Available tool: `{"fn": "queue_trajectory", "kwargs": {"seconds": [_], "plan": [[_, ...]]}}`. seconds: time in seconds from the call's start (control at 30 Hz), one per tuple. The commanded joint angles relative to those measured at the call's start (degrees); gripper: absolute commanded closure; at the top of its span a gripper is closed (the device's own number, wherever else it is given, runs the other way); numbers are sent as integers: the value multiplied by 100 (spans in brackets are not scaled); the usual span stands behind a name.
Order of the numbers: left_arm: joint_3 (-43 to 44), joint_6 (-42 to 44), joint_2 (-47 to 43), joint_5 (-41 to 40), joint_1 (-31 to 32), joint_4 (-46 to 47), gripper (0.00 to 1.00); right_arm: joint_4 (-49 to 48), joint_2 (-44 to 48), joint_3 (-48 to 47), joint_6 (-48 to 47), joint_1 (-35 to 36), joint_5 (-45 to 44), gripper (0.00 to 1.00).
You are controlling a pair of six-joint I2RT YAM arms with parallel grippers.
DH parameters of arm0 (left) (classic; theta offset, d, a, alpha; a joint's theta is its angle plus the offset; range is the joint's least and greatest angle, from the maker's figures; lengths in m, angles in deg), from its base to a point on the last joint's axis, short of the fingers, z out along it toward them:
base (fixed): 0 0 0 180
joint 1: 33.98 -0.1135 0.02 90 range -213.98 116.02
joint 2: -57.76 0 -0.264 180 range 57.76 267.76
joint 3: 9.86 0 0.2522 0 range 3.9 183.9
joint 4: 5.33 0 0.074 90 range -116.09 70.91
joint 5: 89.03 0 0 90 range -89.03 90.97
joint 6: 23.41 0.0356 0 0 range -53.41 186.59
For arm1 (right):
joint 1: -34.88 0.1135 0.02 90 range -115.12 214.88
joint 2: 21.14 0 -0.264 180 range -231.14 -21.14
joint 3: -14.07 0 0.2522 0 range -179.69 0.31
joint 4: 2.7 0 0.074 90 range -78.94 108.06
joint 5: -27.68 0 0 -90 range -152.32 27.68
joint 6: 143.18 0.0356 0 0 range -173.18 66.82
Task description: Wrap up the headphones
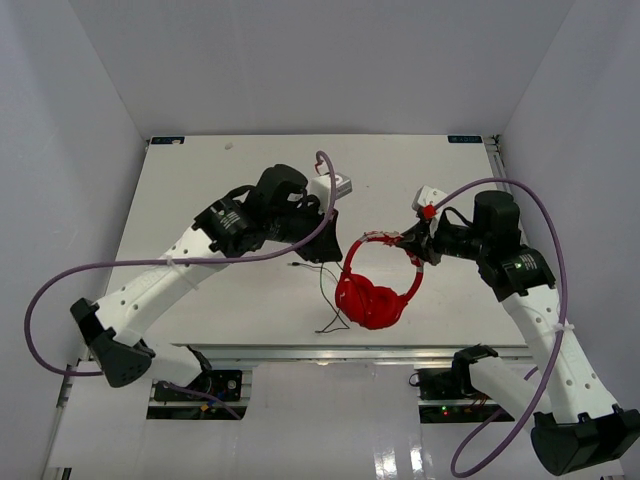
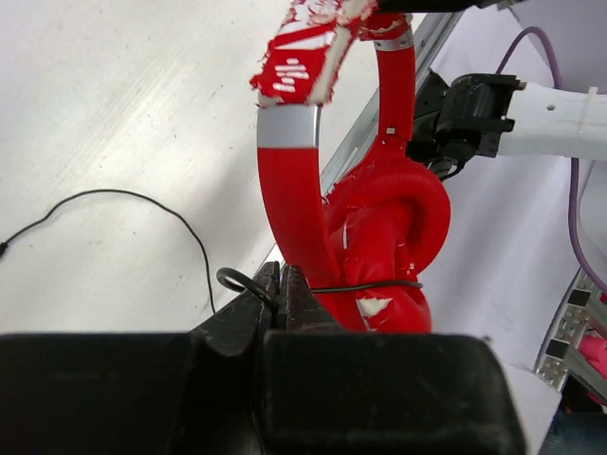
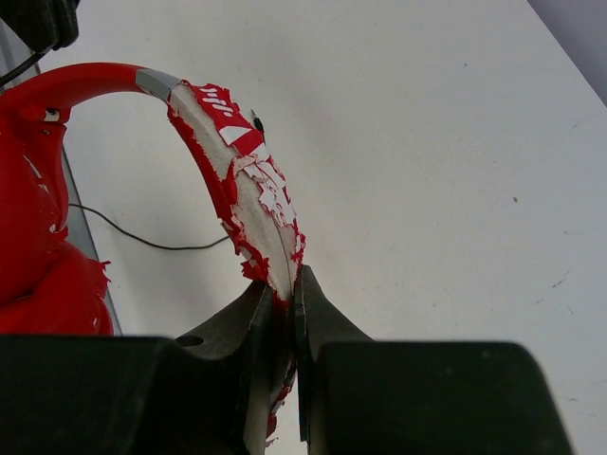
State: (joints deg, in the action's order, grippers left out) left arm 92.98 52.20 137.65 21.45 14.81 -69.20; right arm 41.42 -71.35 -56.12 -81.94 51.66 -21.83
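The red headphones (image 1: 372,296) hang above the table's near middle, cups folded together low, headband (image 1: 395,243) arching up to the right. My right gripper (image 1: 412,243) is shut on the worn red-and-white headband (image 3: 248,196). My left gripper (image 1: 322,232) is shut on the thin black cable (image 2: 248,286), left of the band. In the left wrist view the cable runs from my jaws across the red cups (image 2: 394,223). More cable (image 1: 330,300) trails loose on the table left of the cups, and loops over the table in the left wrist view (image 2: 123,204).
The white table (image 1: 220,180) ends at a metal rail (image 1: 330,350) along the near edge, right under the cups. White walls close in the back and both sides. Thick purple robot cables (image 1: 60,290) loop beside each arm.
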Motion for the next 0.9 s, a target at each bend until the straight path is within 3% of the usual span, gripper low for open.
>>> {"fn": "queue_trajectory", "kwargs": {"seconds": [0.0, 0.53, 0.87], "plan": [[-485, 348, -592, -160, -89, 867, 100, -83, -118, -520, 727, -72, 951, 92], [-2159, 753, -1854, 491, -89, 2876, 100, -92, -332, -993, 1539, -588, 1981, 92], [-2438, 936, -2268, 875, -112, 3036, 100, -83, -376, -1075, 1589, -650, 2072, 92]]}}
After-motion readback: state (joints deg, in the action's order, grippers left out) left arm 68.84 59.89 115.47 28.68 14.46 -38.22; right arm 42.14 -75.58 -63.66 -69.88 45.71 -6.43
